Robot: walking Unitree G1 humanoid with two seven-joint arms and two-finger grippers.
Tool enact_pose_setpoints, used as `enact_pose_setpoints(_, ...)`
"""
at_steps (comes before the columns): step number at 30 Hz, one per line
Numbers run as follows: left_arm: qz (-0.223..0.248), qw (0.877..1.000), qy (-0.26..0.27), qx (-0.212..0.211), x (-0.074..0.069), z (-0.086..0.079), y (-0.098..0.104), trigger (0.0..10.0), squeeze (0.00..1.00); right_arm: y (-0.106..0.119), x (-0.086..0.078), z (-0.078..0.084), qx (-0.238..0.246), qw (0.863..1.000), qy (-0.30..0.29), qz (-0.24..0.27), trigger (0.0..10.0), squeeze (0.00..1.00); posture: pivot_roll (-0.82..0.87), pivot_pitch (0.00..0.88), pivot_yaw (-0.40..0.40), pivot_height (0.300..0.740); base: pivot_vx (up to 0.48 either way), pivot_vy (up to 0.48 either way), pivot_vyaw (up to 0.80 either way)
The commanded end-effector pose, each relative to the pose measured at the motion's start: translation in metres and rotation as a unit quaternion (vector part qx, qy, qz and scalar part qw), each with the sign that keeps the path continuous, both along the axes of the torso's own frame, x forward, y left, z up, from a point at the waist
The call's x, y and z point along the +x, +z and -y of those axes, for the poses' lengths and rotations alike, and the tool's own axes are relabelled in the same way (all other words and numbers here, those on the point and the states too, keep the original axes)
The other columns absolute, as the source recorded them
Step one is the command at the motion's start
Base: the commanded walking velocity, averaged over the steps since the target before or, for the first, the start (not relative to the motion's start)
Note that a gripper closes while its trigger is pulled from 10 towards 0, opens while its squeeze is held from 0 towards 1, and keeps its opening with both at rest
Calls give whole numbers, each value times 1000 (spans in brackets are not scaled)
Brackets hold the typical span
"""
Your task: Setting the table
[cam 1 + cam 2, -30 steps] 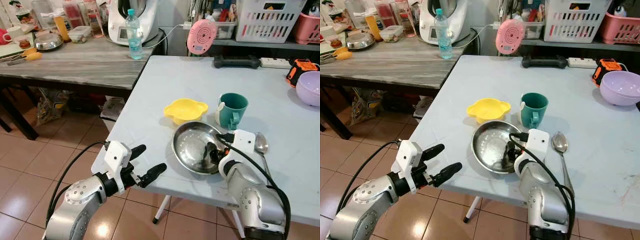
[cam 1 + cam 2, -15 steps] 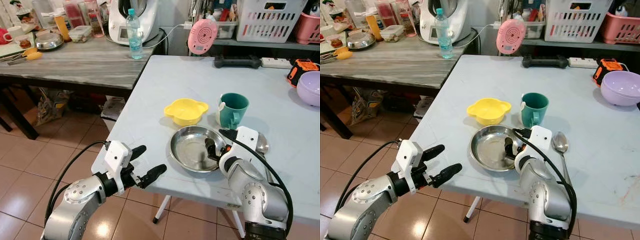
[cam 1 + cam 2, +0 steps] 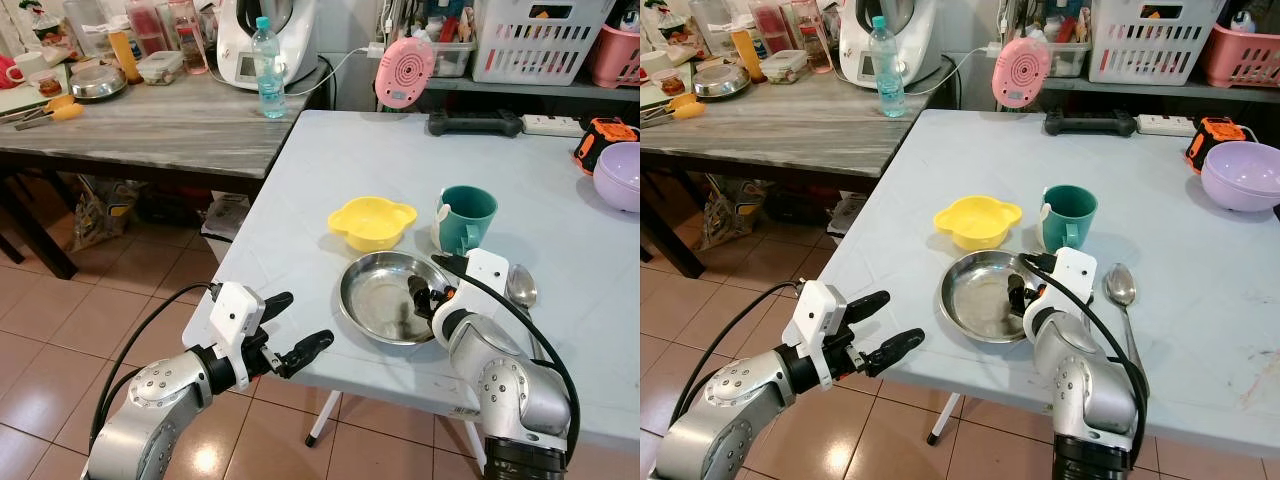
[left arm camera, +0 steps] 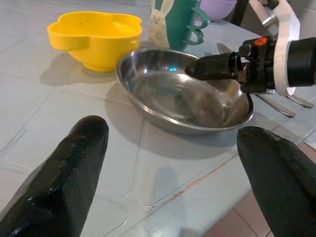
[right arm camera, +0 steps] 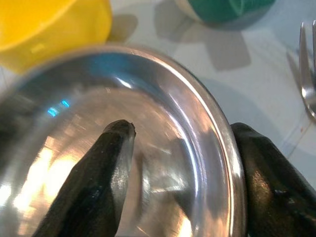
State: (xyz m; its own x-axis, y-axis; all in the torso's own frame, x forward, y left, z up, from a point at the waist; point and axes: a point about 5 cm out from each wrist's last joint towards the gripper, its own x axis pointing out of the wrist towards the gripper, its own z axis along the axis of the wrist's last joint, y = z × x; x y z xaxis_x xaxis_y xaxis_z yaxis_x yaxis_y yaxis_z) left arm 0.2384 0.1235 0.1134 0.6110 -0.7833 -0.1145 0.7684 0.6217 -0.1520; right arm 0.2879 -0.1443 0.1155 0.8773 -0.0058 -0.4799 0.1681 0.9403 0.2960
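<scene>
The steel bowl (image 3: 388, 297) sits near the front edge of the pale counter (image 3: 350, 160), just in front of the yellow dish (image 3: 371, 220) and the green mug (image 3: 466, 218). The right gripper (image 3: 423, 296) straddles the bowl's right rim, one of its fingers (image 5: 106, 163) inside the bowl and the other outside, so the rim lies between them; whether they press on it cannot be told. A spoon (image 3: 520, 287) lies on the counter just right of the bowl, beside the right wrist. The left gripper (image 3: 292, 330) hovers above the counter's front-left corner, its fingers spread apart and holding nothing. A purple bowl (image 3: 617, 175) stands at the counter's far right.
</scene>
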Motion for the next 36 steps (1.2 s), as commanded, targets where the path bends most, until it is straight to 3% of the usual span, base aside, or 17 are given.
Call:
enact_pose_setpoints(1,5,1000,-8,1,0,-1,2,10000,0,-5,-1,-3,2,1000,4,-16,0,0,-154,27,56,740,0,0,0)
enact_pose_setpoints(27,4,999,-31,3,0,1,1,10000,0,-16,-8,4,19,998,-14,-51,0,0,-163,14,48,740,0,0,0)
enact_pose_setpoints(36,23,999,28,-4,7,-2,5,10000,0,-14,-9,3,30,998,-15,-49,0,0,-164,10,47,740,0,0,0)
